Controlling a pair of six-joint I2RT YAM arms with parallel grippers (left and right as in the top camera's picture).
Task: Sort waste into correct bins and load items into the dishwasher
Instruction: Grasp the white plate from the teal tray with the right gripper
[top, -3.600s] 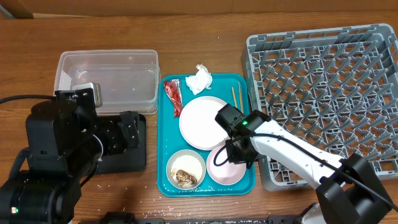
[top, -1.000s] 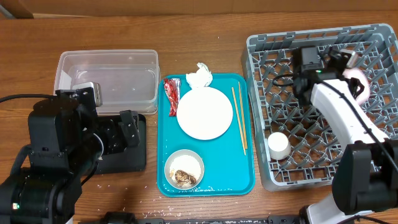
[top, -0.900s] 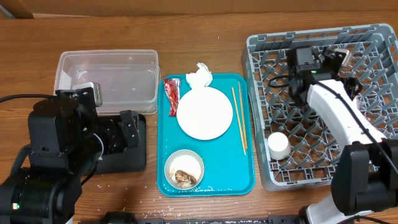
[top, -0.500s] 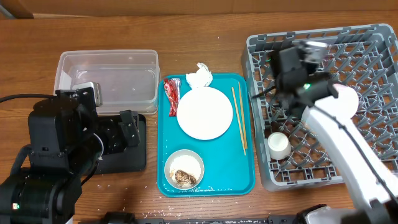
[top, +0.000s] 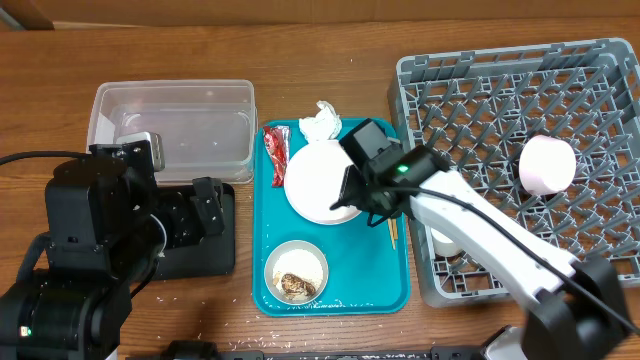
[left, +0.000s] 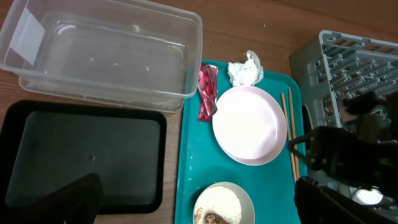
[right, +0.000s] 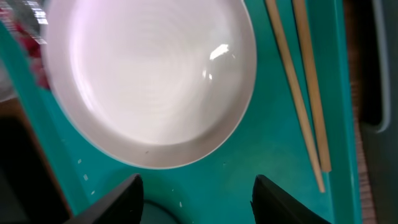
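Change vs half a second ago: the right arm has left the rack (top: 500, 100) and now sits over the teal tray (top: 265, 250). The right gripper (right: 196, 202) is low at the plate's lower right edge. Its jaws are part open with nothing between them, only tray surface. The pink bowl (top: 548, 165) was on the tray 3.6 s ago. It now lies among the pegs at the rack's right side and looks tipped on its side; mouth direction unclear. The cup (left: 368, 196) is in the rack's lower left part, mostly hidden by the arm. The left arm has not moved. The left gripper (left: 199, 193) hangs above the black tray (left: 81, 155), jaws far apart and holding nothing.

The plate (top: 310, 180) lies flat and face up, centre of the teal tray. The chopsticks (right: 298, 81) lie side by side just right of the plate. Their long axis runs top to bottom in the overhead view, leaning slightly right toward the bottom. The red wrapper (top: 276, 155) lies left of the plate, long axis also top to bottom. The napkin (top: 320, 123) is at the tray's top edge. The white bowl (top: 297, 272) with rice and a brown lump is at the tray's bottom, upright. The clear tub (top: 175, 125) is upper left, long axis left to right, with the black tray directly below it. Any print on the wrapper is too small to read.
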